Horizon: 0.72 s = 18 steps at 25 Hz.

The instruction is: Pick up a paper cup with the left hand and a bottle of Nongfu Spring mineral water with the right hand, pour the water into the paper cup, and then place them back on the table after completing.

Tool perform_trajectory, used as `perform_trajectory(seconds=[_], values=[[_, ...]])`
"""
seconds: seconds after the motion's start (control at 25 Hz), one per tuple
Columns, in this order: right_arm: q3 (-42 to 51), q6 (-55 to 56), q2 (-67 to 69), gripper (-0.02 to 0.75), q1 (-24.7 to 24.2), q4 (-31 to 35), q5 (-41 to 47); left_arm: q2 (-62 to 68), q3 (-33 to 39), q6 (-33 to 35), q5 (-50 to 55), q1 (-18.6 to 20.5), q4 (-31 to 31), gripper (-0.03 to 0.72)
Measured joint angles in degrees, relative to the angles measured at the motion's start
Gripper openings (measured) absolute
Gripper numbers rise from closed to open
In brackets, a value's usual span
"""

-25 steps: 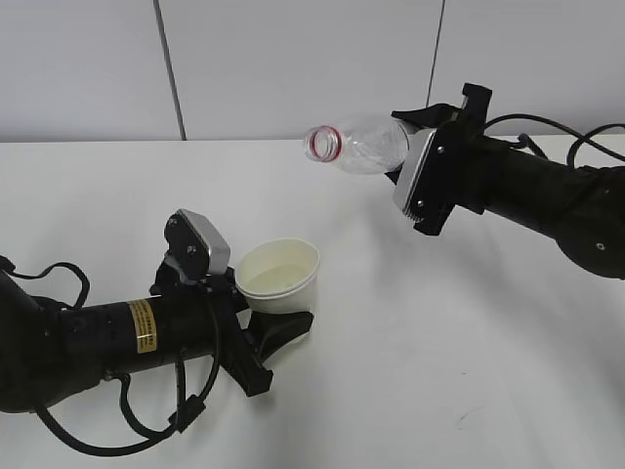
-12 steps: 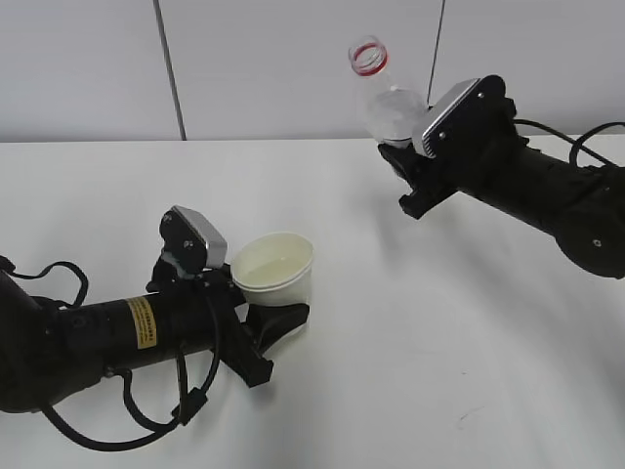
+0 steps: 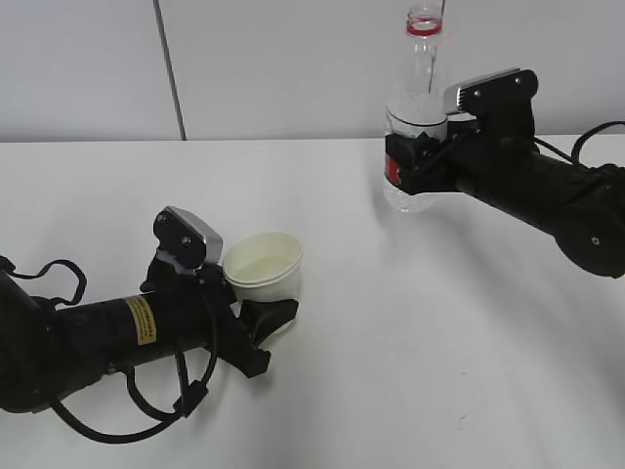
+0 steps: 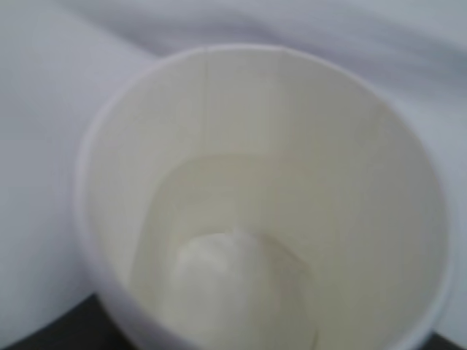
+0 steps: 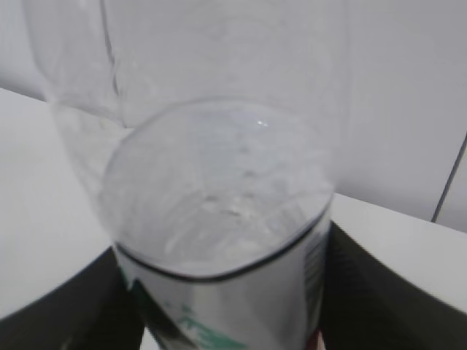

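Observation:
A white paper cup [image 3: 264,270] with clear water in it sits in my left gripper [image 3: 262,303], which is shut on it low over the white table [image 3: 410,342]. The left wrist view looks into the cup [image 4: 263,197] and shows the water [image 4: 233,270] at its bottom. My right gripper [image 3: 415,161] is shut on a clear Nongfu Spring bottle [image 3: 415,127] with a red label and red neck ring. The bottle stands upright, uncapped, above the table at the back right. The right wrist view shows the bottle [image 5: 219,240] with water [image 5: 219,189] about half way up, between the dark fingers [image 5: 365,292].
A grey panelled wall [image 3: 293,59] runs behind the table's far edge. Loose black cables [image 3: 146,420] hang by the left arm at the front left. The right arm's cable [image 3: 596,132] loops at the right edge.
My right gripper has turned the bottle from tilted toward the cup to upright and drawn it back right. My left gripper has lowered the cup slightly to the left.

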Motion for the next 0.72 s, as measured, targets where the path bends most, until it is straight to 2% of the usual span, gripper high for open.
perform_trajectory(seconds=[0.36,0.52,0.72], values=[[0.0,1.1,0.0,0.46,0.0,0.1,0.2,0.0,-0.1,0.9,0.1,0.0,-8.5,0.368],[0.0,1.2,0.0,0.46,0.0,0.1,0.2,0.0,-1.5,1.1,0.2,0.1,-10.1,0.368],[0.0,1.2,0.0,0.46,0.0,0.2,0.2,0.0,-3.4,1.2,0.2,2.7,-11.5,0.367]])
